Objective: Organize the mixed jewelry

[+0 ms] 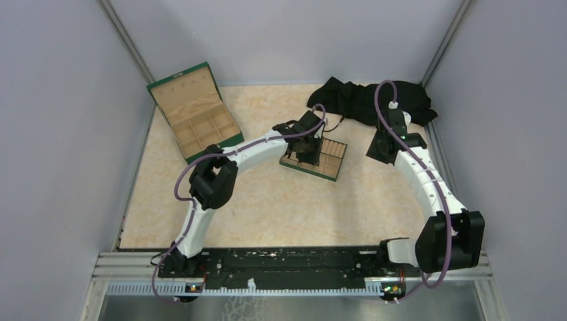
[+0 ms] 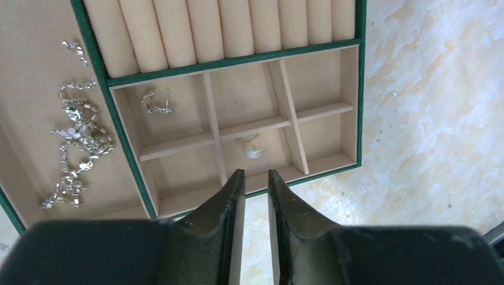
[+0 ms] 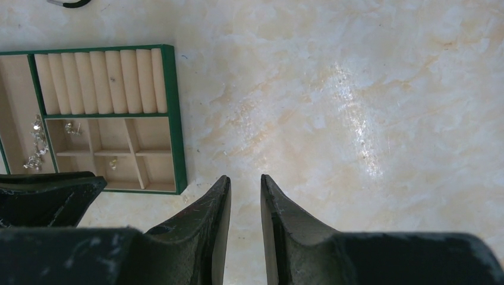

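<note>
1. Between the tips of the left claw (image 2: 255,173) there is only a narrow gap, and nothing is in it. The claw hangs over the near edge of the tray (image 2: 359,107).
2. Just beyond those tips a small pale stud (image 2: 253,149) lies loose in the middle cell of the near row, touching neither finger. The step looks like a drop into that cell, so what remains is a clean exit.
3. A straight lift would suit best. The cell walls are thin and close, and a sideways sweep could catch one and shift the tray on the desk (image 2: 428,119).
4. The gap should stay as it is, or widen, until the tips are clear of the walls. Closing low down might pinch the stud again.
5. An earring (image 2: 157,105) sits in the far left cell and a chain (image 2: 77,142) lies heaped in the long side bay. Both are well apart from the claw and need no touching.
6. The rolls (image 2: 220,29) beyond the cells look bare from here. One speck on them in the right wrist view is too small to name.
7. The right claw (image 3: 245,181) is also slightly apart and holds nothing. It hovers over bare desk beside the tray.
8. No loose piece can be made out on the desk, so the next pick cannot be judged.
</note>
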Controlling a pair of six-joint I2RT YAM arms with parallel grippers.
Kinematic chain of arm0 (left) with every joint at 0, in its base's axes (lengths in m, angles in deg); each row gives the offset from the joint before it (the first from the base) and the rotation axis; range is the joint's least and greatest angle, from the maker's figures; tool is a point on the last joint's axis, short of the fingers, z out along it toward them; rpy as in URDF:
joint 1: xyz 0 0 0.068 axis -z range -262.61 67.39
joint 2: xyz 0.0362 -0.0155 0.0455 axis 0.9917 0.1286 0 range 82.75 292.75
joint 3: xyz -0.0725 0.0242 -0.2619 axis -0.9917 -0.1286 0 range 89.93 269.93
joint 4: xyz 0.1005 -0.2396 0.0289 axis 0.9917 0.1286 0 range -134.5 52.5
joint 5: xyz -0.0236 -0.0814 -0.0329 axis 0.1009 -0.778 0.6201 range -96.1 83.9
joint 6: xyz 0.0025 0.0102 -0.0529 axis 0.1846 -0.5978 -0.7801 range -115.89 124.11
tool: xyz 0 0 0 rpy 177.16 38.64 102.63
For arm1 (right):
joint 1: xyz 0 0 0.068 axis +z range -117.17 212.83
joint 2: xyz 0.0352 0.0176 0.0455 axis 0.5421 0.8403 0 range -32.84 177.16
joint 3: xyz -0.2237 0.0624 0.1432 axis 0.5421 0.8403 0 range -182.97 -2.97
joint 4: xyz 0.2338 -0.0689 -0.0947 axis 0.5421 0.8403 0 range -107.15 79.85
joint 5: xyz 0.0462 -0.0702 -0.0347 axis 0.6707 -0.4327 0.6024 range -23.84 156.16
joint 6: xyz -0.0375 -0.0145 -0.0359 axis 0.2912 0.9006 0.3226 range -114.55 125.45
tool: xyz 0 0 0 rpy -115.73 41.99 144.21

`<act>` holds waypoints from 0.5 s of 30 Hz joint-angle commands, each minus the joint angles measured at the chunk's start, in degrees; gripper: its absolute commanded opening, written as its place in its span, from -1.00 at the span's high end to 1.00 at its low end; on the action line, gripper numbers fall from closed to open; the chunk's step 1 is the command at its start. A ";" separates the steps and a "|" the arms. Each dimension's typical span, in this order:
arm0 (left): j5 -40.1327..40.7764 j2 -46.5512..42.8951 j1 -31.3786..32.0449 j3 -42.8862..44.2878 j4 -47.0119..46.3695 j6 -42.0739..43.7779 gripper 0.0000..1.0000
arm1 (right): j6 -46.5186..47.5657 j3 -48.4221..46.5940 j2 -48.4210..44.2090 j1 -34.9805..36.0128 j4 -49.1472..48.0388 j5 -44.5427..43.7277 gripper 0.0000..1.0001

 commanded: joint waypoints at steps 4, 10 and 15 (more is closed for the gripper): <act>-1.58 0.39 0.35 2.57 -0.39 0.83 0.44 | 0.50 -1.93 1.44 -0.42 -2.81 0.44 0.48; 1.96 -1.78 -0.07 3.60 0.61 1.63 0.43 | 0.27 -2.17 2.36 -0.41 -3.46 1.11 0.48; 6.93 -4.22 -4.15 2.49 0.65 0.53 0.34 | 0.26 -2.33 2.91 -0.40 -3.73 1.62 0.48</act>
